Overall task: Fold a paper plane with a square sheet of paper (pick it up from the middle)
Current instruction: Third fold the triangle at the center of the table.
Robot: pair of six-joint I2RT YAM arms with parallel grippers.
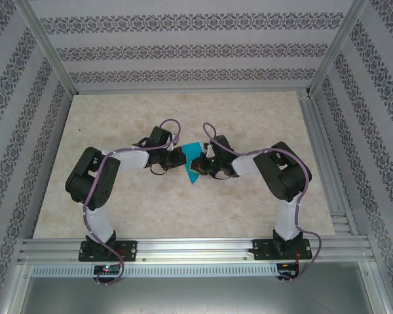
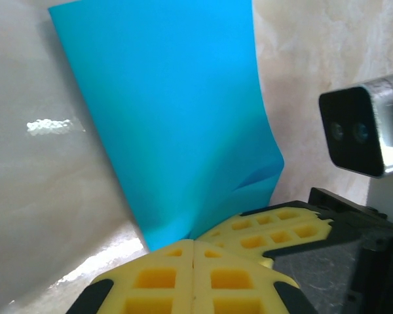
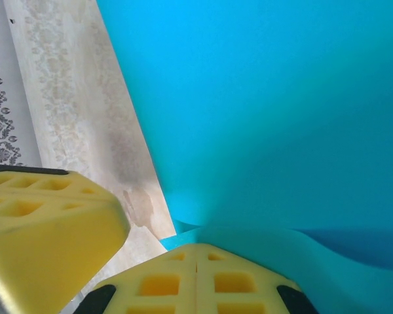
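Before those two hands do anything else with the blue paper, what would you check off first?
1. The left hand shut on the square sheet of paper: ok.
2. The right hand shut on it too: ok.
3. Paper untorn: ok where visible, though it buckles near the grip.
4. Hands not bumping each other: cannot tell, they are very close.
5. Sheet lifted off the table: cannot tell.

No lettering, label, brand or number was legible on the paper [image 1: 192, 173], the worktop [image 1: 183, 209] or the patterned walls [image 1: 183, 52].
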